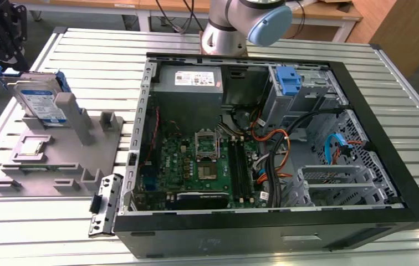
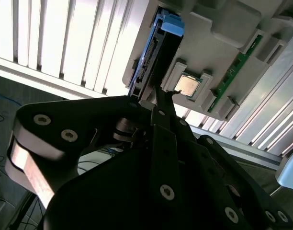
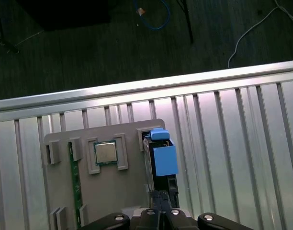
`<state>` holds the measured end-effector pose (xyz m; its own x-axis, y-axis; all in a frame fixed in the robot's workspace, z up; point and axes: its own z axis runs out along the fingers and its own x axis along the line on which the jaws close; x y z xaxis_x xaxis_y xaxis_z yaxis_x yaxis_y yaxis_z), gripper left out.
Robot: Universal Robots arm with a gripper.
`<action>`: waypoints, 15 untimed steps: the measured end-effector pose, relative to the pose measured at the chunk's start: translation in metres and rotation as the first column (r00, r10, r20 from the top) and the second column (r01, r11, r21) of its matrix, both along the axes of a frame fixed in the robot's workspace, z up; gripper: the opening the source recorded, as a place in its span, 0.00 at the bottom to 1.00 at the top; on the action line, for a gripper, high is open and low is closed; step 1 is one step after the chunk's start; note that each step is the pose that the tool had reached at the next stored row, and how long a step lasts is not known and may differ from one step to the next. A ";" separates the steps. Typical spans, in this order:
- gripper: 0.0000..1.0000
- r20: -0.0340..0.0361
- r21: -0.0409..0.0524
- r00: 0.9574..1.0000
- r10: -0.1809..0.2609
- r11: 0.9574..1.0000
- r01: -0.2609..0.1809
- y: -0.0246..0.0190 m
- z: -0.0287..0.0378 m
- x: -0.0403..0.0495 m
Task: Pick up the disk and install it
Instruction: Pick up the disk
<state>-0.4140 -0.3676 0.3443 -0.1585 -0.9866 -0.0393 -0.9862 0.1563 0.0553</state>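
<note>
Disk (image 1: 38, 102) not installed: it sits outside the PC case (image 1: 387, 183), stood on edge in a slot of the grey fixture (image 1: 69, 160) on the table (image 1: 387, 72), at the exterior view's left. The label face is turned toward the exterior camera, with the blue bracket along the edges. In the first wrist view the disk (image 3: 164, 160) is seen edge-on, and its thin edge runs parallel to the table slats, one end toward the table rim. In the exterior view the long axis looks closer to upright than level, leaning slightly; not certain. Tool (image 3: 161, 199) has its fingers pressed together with nothing between them. In the second wrist view the tool (image 2: 156, 96) has its tips just beside one end of the disk (image 2: 153, 57); can't tell if they touch. The fixture also holds a CPU chip (image 3: 106, 152) in a pocket next to the disk and a green memory stick (image 3: 74, 187) beyond it. Inside the case there's a bare blue latch (image 1: 289, 80) at the drive bay.
</note>
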 end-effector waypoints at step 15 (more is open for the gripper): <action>0.10 0.000 0.000 1.000 0.010 1.000 -0.010 0.0000 -0.0054 0.0000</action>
